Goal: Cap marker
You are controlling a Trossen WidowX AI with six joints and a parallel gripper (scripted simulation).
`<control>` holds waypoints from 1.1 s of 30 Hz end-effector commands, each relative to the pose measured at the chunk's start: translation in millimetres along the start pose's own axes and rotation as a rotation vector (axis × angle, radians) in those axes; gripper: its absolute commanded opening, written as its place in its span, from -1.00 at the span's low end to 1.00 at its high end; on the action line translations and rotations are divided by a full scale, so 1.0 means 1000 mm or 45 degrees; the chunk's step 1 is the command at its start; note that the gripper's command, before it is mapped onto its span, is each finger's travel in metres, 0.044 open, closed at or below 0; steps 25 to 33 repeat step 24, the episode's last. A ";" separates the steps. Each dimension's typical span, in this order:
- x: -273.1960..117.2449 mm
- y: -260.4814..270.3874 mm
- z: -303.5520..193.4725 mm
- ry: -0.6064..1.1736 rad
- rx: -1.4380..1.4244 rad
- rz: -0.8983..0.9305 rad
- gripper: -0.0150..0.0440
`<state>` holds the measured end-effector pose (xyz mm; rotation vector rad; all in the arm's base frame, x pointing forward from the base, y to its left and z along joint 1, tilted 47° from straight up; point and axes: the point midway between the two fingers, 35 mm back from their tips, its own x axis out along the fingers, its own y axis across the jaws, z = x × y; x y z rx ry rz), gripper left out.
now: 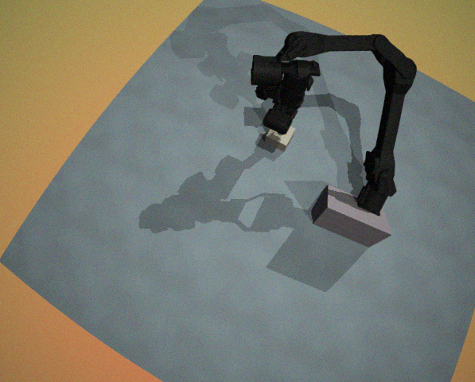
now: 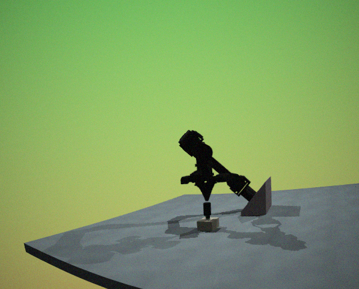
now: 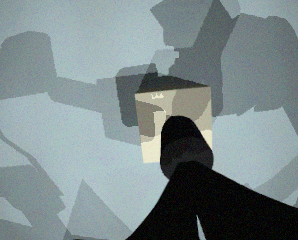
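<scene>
1. On the left of my exterior feed I am seeing only the grey-blue table [image 2: 110, 248], its near edge dark and its surface crossed by the arm's shadows.

2. Moving right, I am looking at the holder block [image 2: 207, 224], a small cream cube sitting flat on the table. Standing upright out of it is the marker with the cap [image 2: 207, 209] on top, which together are reading as one short dark cylinder; I cannot tell whether the cap is seated fully down.

3. Directly above it, my gripper [image 2: 206, 197] is hanging point-down, its fingers pressed together into a single tip with nothing pinched between them. A small gap is showing between that tip and the cap's top.

4. In the wrist feed the fingers are appearing as one dark wedge, with the cap's round top just beyond them over the cream block.

5. Further right, the arm is sloping down to its mauve base block [image 2: 260, 200], which is standing well apart from the holder.
</scene>
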<state>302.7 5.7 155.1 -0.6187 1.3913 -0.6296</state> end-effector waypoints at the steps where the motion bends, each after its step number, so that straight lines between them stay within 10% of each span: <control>1: -0.054 0.000 -0.001 -0.169 -0.064 0.076 -0.49; 8: -0.079 -0.001 -0.005 -0.244 -0.100 0.111 -0.49; 24: -0.079 -0.001 -0.005 -0.244 -0.100 0.111 0.93; 33: -0.079 -0.001 -0.005 -0.244 -0.100 0.111 0.93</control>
